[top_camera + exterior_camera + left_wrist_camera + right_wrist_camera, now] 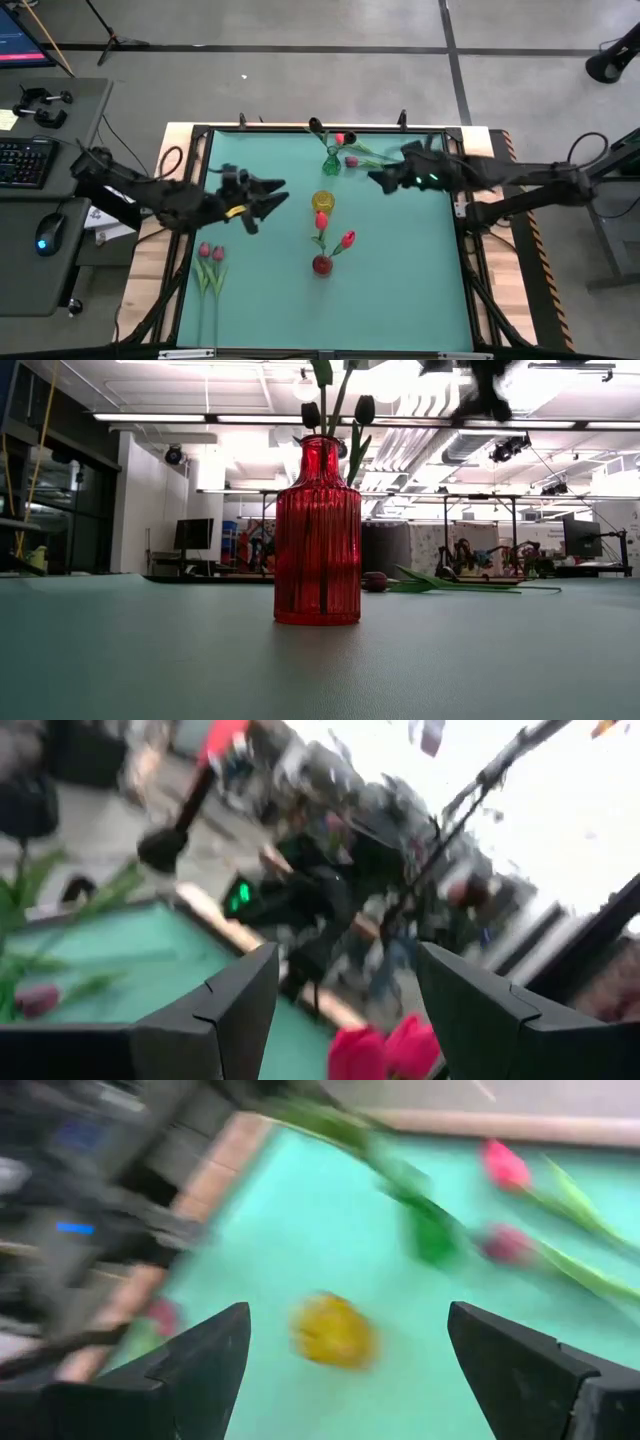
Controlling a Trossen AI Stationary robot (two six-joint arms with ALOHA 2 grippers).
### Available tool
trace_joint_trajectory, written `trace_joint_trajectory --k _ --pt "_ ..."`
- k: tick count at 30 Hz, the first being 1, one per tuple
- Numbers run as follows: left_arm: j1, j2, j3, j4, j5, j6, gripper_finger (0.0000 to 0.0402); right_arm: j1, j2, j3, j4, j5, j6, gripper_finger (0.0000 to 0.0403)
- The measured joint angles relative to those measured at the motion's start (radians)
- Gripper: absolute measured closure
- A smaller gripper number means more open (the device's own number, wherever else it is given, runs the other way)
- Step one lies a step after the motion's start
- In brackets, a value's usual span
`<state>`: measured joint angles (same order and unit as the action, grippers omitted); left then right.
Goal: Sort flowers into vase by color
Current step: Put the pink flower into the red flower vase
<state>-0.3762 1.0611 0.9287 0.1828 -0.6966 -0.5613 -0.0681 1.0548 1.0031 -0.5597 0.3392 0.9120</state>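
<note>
Three small vases stand in a row on the green mat. The green vase [331, 161] holds dark maroon tulips [316, 126]. The yellow vase [324, 201] [333, 1331] is in the middle. The red vase [322, 265] [318, 532] holds red tulips [346, 240] [385, 1052]. A red tulip [349, 139] [505, 1164] and a maroon tulip [352, 160] [375, 581] lie flat near the far edge. Two pink tulips [211, 254] lie near the left edge. My left gripper [275, 196] [345, 1010] is open, left of the yellow vase. My right gripper [376, 181] [345, 1350] is open, right of the green vase, and holds nothing.
A black frame [300, 129] borders the mat, with wooden boards outside it. Bare mat lies on the right half [410, 270] and along the near edge. A desk with a keyboard [22, 160] and mouse stands beyond the left side.
</note>
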Motion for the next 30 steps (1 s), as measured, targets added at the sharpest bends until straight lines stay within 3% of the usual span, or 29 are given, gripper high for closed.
trace_joint_trajectory --k 5,11,15,20,30 --pt "0.156 0.000 0.000 -0.163 0.195 -0.106 0.0177 -0.299 0.114 -0.003 -0.135 -0.248 -0.090 0.0076" --pt "0.329 0.000 0.000 -0.227 0.345 -0.119 0.0177 -0.601 0.304 -0.003 -0.041 -0.434 -0.331 0.0076" --pt "0.421 0.000 0.000 -0.241 0.360 -0.107 0.0177 -0.741 0.459 0.014 0.070 -0.565 -0.456 0.0076" --pt "0.504 0.000 0.000 -0.240 0.360 -0.094 0.0177 -0.798 0.663 0.148 0.047 -0.688 -0.618 0.0076" --pt "0.568 0.000 0.000 -0.240 0.362 -0.053 0.0177 -0.786 0.960 0.496 -0.198 -0.573 -0.884 0.0076"
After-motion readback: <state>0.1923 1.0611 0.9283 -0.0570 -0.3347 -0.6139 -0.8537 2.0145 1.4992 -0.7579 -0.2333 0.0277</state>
